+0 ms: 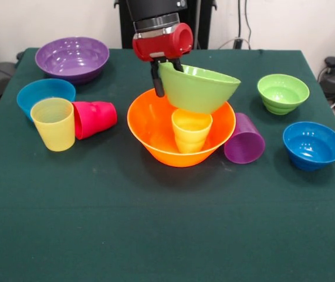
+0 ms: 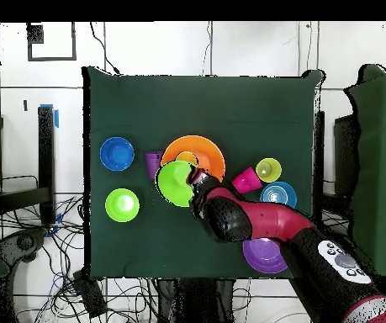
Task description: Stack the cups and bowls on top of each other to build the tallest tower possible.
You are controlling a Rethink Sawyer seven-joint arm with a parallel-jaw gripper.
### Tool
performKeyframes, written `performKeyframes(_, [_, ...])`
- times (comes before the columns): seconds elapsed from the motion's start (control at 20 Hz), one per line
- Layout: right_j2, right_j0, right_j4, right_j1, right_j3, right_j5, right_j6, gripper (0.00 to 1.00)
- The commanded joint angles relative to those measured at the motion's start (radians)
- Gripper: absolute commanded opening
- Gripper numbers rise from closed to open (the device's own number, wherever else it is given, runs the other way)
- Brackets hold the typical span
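Note:
My gripper (image 1: 166, 70) is open at the rim of the large lime green bowl (image 1: 201, 89). It has let go of this bowl, which is still tilted over the back of the large orange bowl (image 1: 154, 136). A yellow-orange cup (image 1: 190, 130) stands upright inside the orange bowl. A purple cup (image 1: 244, 140) lies on its side against the orange bowl's right. In the overhead view the gripper (image 2: 194, 178) is at the green bowl (image 2: 173, 183) beside the orange bowl (image 2: 214, 151).
At the left stand a pale yellow cup (image 1: 53, 123), a toppled red-pink cup (image 1: 94, 118), a blue bowl (image 1: 44, 93) and a large purple bowl (image 1: 72, 57). On the right sit a small lime green bowl (image 1: 283, 93) and a blue bowl (image 1: 312, 145).

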State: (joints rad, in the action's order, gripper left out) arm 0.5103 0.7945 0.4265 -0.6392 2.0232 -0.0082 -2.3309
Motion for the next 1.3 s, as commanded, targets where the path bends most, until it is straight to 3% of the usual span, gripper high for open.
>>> performKeyframes(0.05, [0.063, -0.023, -0.054, -0.018, -0.081, 0.154, -0.009, 1.00])
performKeyframes(1.3, [0.084, -0.007, -0.056, 0.002, -0.120, 0.195, 0.011, 1.00])
